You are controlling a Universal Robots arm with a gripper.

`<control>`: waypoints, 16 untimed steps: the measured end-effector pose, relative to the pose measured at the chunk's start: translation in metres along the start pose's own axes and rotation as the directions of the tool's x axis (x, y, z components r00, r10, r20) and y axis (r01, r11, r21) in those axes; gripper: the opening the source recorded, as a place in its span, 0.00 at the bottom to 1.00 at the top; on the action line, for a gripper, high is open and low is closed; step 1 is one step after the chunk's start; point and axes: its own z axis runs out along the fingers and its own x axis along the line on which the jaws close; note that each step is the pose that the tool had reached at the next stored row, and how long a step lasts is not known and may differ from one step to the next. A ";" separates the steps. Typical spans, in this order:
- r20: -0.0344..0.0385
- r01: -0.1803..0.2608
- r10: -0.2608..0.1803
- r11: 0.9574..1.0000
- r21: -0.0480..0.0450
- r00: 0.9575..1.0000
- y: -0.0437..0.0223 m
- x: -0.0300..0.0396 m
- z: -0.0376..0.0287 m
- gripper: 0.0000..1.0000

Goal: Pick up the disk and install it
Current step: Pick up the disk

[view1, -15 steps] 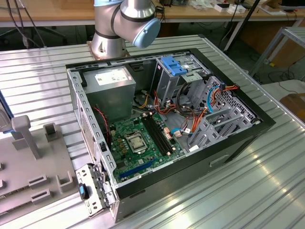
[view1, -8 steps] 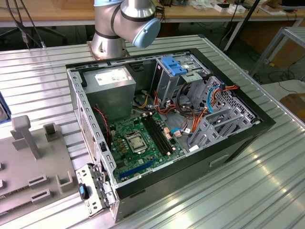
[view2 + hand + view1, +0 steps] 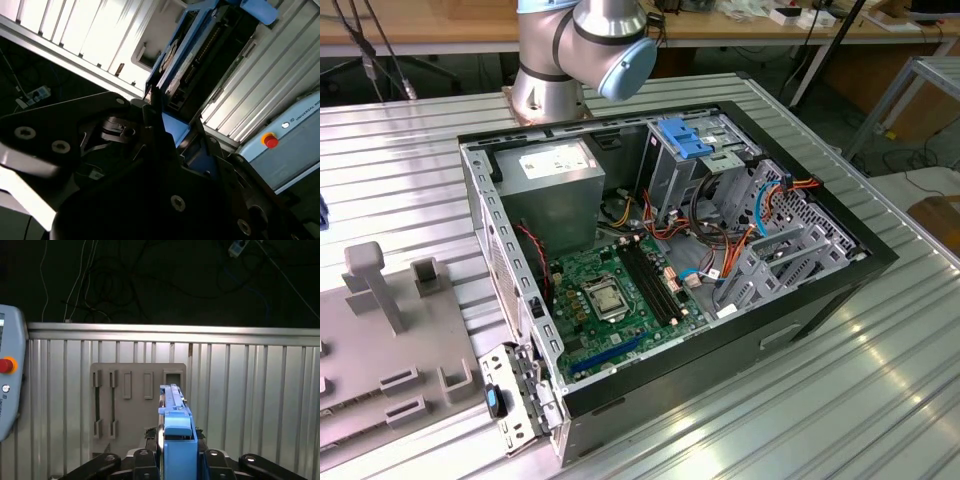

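The disk (image 3: 177, 432), edge-on with its blue rails showing, is clamped between the fingers of the gripper (image 3: 178, 457) in the first wrist view. Beyond it, a grey holder plate (image 3: 137, 405) lies on the ribbed metal table (image 3: 250, 400). In the exterior view, an open computer case (image 3: 720, 355) stands on that table.

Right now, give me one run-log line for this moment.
gripper: shut on the disk | disk: held edge-on, near grey fixture plate | install: not yet done
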 end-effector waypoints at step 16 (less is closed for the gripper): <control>0.000 0.000 0.000 1.000 0.000 1.000 -0.0025 0.0031 -0.0521 0.37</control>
